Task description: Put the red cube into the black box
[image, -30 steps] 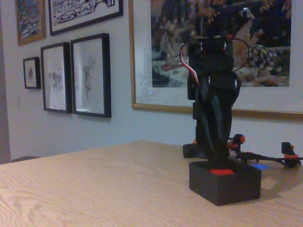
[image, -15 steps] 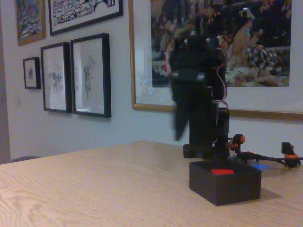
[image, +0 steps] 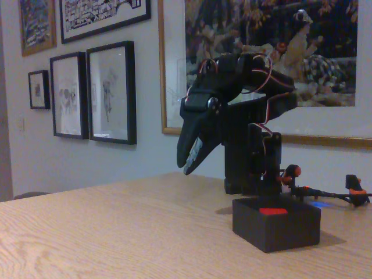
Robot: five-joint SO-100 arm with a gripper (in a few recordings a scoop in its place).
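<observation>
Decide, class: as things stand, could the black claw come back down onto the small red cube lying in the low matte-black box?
Probably yes. The box is open on top, the cube shows above its rim, and nothing covers it. The claw hangs up and left.

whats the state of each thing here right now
red cube: lying inside the box, not held
black box: open-topped, upright on the table, cube in it
gripper: raised in the air left of the box, holding nothing; the jaws are open
</observation>
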